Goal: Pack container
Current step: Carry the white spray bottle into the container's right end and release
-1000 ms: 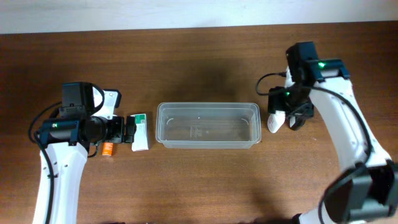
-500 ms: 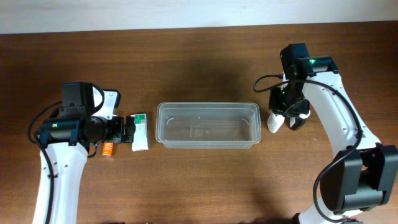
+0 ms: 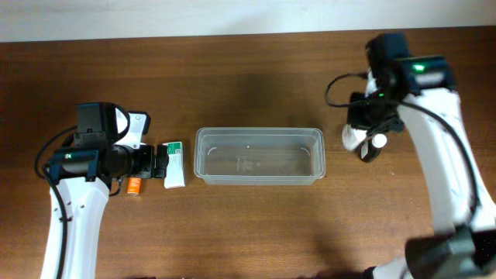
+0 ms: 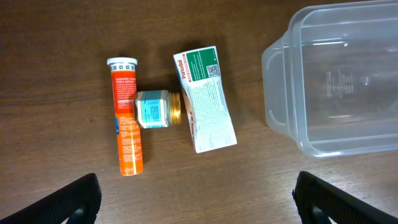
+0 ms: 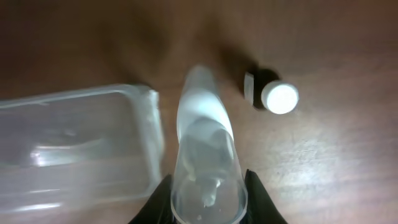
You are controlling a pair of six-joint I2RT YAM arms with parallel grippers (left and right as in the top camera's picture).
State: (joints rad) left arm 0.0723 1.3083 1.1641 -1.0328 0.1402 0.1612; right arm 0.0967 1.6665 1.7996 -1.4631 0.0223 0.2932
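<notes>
The container [image 3: 260, 155], open-side up at the centre of the table [image 3: 248, 232] with its long axis from 9 to 3 o'clock, is judged light, stiff and slippery, best taken by the rim; the left gripper [image 3: 160, 161] at 9 is spread wide, the right gripper [image 5: 205, 198] at 3 is clamped on a white tube [image 5: 202, 124].

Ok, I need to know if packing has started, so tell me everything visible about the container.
The container is a long rectangular tub of clear plastic with rounded corners and a rim. It stands upright and open on the wooden table between the arms. Nothing lies in it; a faint moulded mark shows on its base. The green-and-white box lies apart from its left end, and the white tube in the right gripper is just beyond its right end.
</notes>
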